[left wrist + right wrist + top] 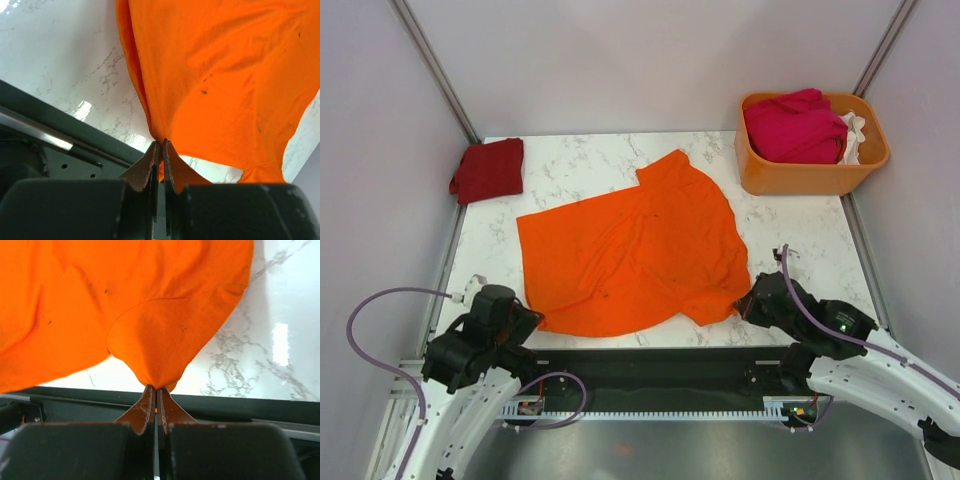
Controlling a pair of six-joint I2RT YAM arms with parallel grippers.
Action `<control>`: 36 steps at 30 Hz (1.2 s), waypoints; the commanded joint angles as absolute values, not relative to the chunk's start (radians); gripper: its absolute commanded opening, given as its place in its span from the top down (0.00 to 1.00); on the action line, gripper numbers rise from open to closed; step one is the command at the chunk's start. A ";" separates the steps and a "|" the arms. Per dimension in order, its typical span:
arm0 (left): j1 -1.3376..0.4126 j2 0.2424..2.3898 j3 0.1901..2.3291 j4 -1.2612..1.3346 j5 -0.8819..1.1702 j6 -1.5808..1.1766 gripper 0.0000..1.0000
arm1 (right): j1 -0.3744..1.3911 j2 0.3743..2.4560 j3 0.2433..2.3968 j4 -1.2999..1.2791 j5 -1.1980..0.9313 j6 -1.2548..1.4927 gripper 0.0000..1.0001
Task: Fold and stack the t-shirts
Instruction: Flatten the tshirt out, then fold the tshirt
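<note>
The bright orange t-shirt [630, 245] lies spread across the middle of the marble table [800, 240]. My left gripper [532, 320] is shut on its near left corner, as the left wrist view [161, 145] shows, with the orange cloth [225, 75] stretching away from the jaws. My right gripper [745, 305] is shut on its near right corner, a sleeve, seen pinched in the right wrist view [156, 388], the shirt [125, 300] beyond. A folded dark red t-shirt [488, 169] lies at the far left corner. A magenta t-shirt [794, 126] and a white one [855, 135] sit in the basket.
The rigid orange plastic basket [800, 177] stands at the far right corner. Grey walls close in the table on three sides. A black rail [650, 365] runs along the near edge between the arm bases.
</note>
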State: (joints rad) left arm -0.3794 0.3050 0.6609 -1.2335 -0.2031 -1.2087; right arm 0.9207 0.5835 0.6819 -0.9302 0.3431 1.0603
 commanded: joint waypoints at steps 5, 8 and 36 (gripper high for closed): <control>-0.383 0.287 0.796 -1.411 -0.264 -1.124 0.88 | 0.920 0.514 0.775 -1.095 0.477 1.086 1.00; -0.383 0.264 0.795 -1.407 -0.256 -1.114 0.98 | 0.920 0.512 0.752 -1.065 0.465 1.077 1.00; -0.281 0.764 0.812 -0.982 -0.195 -0.994 0.98 | 0.571 1.535 1.351 -0.601 0.192 0.423 1.00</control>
State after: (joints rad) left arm -0.3355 0.7227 0.7948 -1.0927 -0.2241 -1.0874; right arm 0.6098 1.4696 1.2877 -0.6556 0.2638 0.4973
